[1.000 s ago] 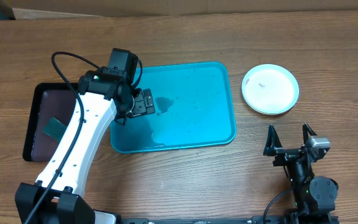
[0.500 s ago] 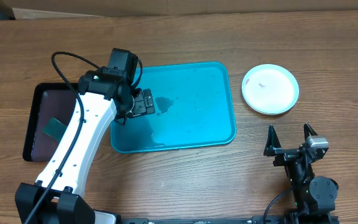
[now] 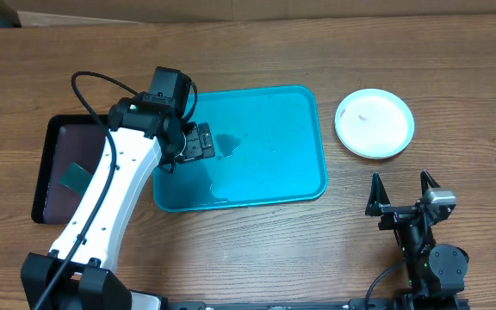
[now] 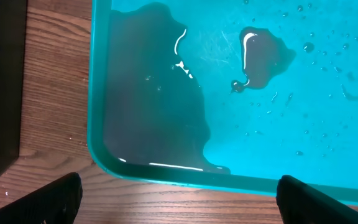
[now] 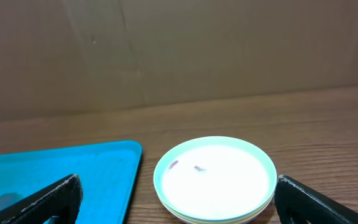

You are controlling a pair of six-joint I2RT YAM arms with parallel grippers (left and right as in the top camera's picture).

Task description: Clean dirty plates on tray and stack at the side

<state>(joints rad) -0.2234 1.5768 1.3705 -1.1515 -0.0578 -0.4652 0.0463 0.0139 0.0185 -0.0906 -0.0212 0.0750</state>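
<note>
The turquoise tray (image 3: 269, 172) lies mid-table, wet with puddles (image 4: 166, 93) and with no plates on it. The plates are stacked right of the tray, white one on top (image 3: 375, 122) with small red smears; yellow-green and light blue edges show beneath it in the right wrist view (image 5: 215, 178). My left gripper (image 3: 198, 142) hangs over the tray's left part, open and empty, and its fingertips frame the tray's rim (image 4: 179, 196). My right gripper (image 3: 400, 191) rests at the front right, open and empty, pointing toward the stack.
A black tray (image 3: 50, 168) holding a dark green sponge (image 3: 74, 177) sits left of the turquoise tray. A cardboard wall (image 5: 166, 50) runs along the table's far edge. Water drops dot the tray's surface (image 4: 328, 56).
</note>
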